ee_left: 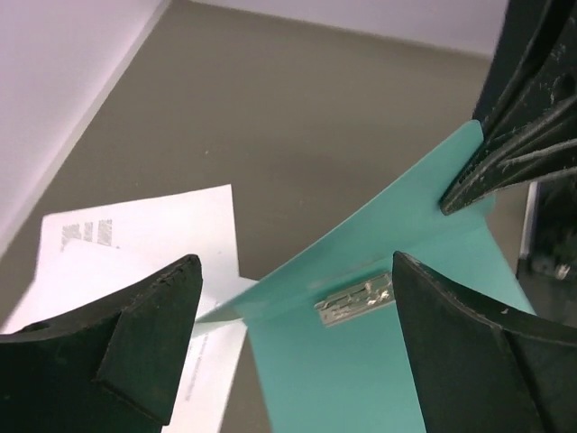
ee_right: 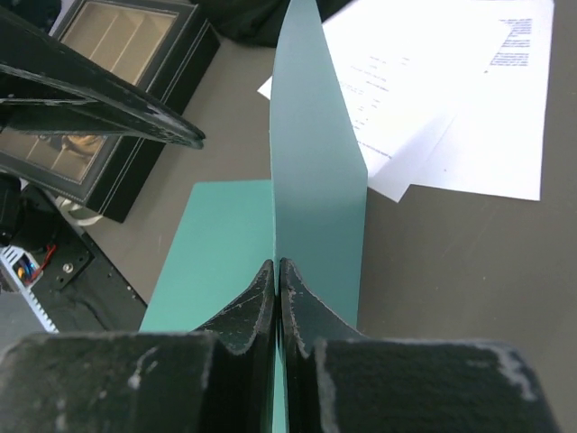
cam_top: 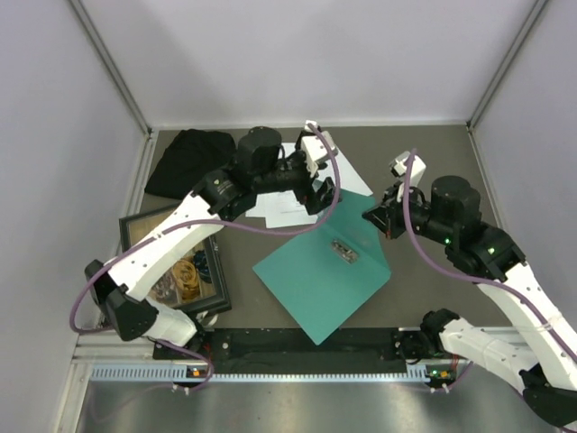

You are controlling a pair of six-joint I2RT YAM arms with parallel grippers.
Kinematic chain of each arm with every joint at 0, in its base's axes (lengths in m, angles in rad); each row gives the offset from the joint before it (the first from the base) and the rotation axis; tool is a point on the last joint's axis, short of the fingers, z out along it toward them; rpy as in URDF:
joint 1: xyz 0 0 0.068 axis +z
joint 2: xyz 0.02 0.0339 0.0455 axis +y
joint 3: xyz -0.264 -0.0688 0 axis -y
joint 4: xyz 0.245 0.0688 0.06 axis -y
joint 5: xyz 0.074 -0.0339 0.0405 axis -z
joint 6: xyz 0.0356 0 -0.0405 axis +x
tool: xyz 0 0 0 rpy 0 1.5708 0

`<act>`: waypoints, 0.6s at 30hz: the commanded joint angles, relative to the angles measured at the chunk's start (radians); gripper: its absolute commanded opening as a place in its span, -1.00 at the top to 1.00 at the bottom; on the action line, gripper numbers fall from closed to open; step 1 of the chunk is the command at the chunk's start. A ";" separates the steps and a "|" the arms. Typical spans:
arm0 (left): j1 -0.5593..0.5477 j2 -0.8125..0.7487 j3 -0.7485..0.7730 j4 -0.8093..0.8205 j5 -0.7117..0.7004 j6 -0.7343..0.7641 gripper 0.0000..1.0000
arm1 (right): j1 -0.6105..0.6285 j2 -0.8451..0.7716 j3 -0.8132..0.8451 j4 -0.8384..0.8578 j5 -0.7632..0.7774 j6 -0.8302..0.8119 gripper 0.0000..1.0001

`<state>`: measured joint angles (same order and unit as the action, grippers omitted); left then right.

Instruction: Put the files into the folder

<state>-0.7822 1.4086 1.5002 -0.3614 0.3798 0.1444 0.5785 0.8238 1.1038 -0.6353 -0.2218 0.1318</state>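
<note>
Teal folder (cam_top: 311, 289) flap clenched upright in right pincer (ee_right: 277, 275), exposing inside; left pincer (ee_left: 296, 263) released above, files (ee_left: 144, 239) lying at 12 o'clock.

arms (cam_top: 162, 244): white shells, black joints | cables (cam_top: 270, 233): purple | fingers (ee_right: 243, 311): black, scuffed tips

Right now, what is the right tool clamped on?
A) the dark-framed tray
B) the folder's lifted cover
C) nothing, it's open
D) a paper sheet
B: in the right wrist view the right tool is shut on the edge of the teal folder, whose cover stands raised, while the sheets lie flat on the table beyond it.
</note>
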 commanded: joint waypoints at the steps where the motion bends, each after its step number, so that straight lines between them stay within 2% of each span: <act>1: 0.027 0.099 0.161 -0.216 0.175 0.306 -0.78 | -0.008 0.014 0.036 0.065 -0.074 -0.023 1.00; 5: 0.040 0.194 0.265 -0.387 0.284 0.415 -0.65 | -0.020 0.029 0.051 0.054 -0.082 -0.038 1.00; 8: 0.044 0.233 0.273 -0.421 0.317 0.445 -0.57 | -0.029 0.041 0.059 0.055 -0.088 -0.046 1.00; 9: 0.044 0.249 0.273 -0.421 0.317 0.446 -0.48 | -0.034 0.041 0.057 0.062 -0.093 -0.047 1.00; 11: 0.054 0.269 0.282 -0.421 0.326 0.428 -0.01 | -0.040 0.041 0.054 0.072 -0.093 -0.043 1.00; 13: 0.061 0.283 0.304 -0.413 0.330 0.411 0.26 | -0.045 0.038 0.060 0.077 -0.065 -0.037 1.00; 14: 0.061 0.283 0.307 -0.404 0.321 0.379 0.33 | -0.046 0.040 0.064 0.072 -0.032 -0.029 1.00; 15: 0.061 0.276 0.313 -0.372 0.308 0.357 0.40 | -0.048 0.044 0.079 0.065 0.017 -0.009 1.00; 16: 0.061 0.273 0.316 -0.358 0.282 0.333 0.51 | -0.048 0.047 0.090 0.050 0.150 0.003 1.00; 17: 0.061 0.268 0.321 -0.343 0.275 0.287 0.74 | -0.048 0.073 0.102 0.034 0.218 0.024 1.00; 18: 0.063 0.257 0.322 -0.324 0.266 0.256 0.94 | -0.048 0.090 0.138 -0.018 0.299 0.066 0.82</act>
<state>-0.7197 1.6936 1.7721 -0.7361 0.6582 0.5098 0.5392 0.8768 1.1236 -0.6544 -0.1970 0.1024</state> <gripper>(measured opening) 0.183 0.006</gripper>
